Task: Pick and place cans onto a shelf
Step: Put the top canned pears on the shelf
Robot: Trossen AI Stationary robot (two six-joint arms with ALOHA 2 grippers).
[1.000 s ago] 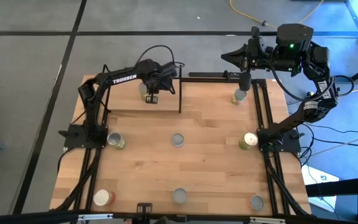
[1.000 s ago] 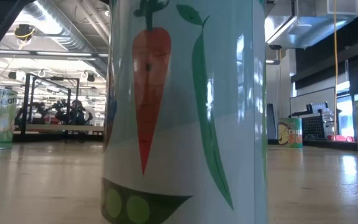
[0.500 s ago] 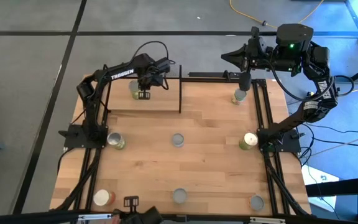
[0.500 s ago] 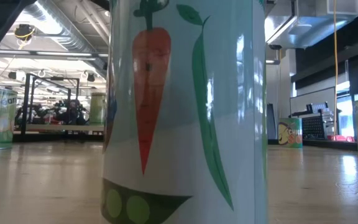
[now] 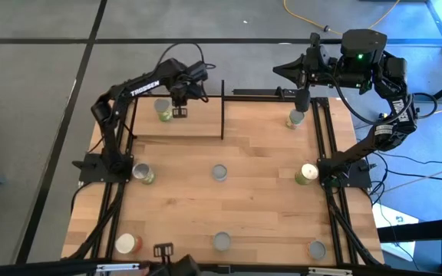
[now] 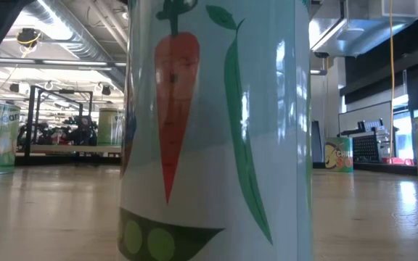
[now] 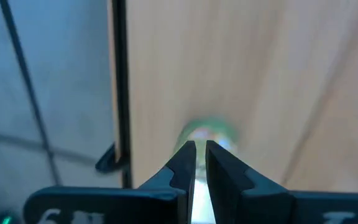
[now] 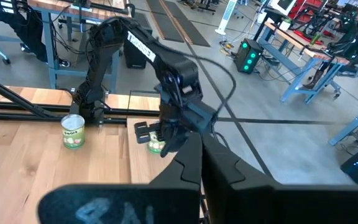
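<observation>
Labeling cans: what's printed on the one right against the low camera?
Carrot, green pod, peas on a pale can; low view shows it best.

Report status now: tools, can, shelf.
Left tool over the shelf, beside a can standing on the board, fingers nearly together, no grip. Right tool shut, parked above the far-right can. Nothing in the way.

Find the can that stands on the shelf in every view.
High: can on the shelf, far left corner.
Low: small, left background.
Left wrist: just past the left gripper, can.
Right wrist: beside that gripper.
Shared landmark: the shelf.
</observation>
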